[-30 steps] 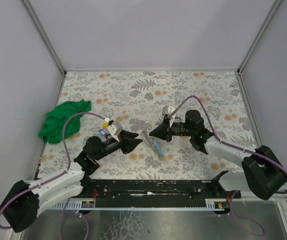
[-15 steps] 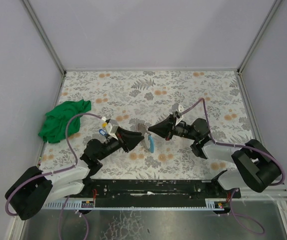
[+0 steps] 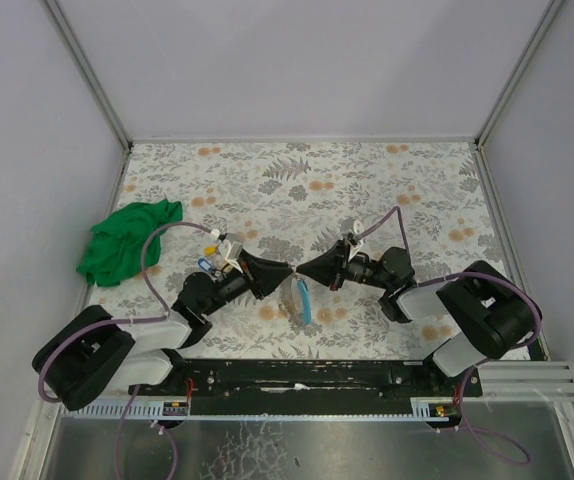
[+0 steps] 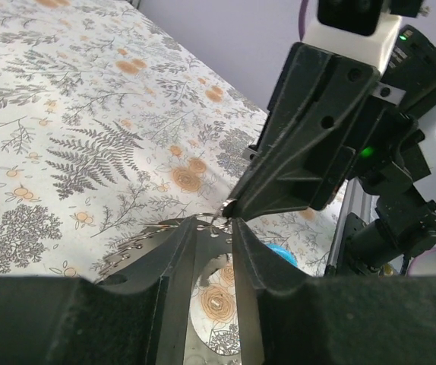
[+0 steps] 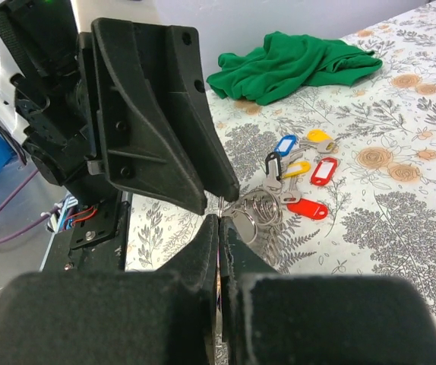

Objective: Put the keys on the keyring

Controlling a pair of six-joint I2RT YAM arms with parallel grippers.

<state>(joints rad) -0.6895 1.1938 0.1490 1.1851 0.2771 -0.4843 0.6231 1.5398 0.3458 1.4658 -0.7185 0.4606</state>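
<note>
The right gripper [image 5: 218,222] is pinched shut, apparently on the keyring [image 3: 305,300], whose blue arc hangs just under the two meeting tips above the worktop [image 3: 367,180]. The left gripper [image 4: 215,226] stands narrow, its jaws a slit apart around what looks like the ring's thin wire. The risk is that the left jaws close beside the wire or tug it out of the right's tip grip, dropping the ring, or that the nearly touching tips knock together. No container is in view; the keys [image 5: 303,176] lie loose on the worktop near the left arm, apart from the ring.
</note>
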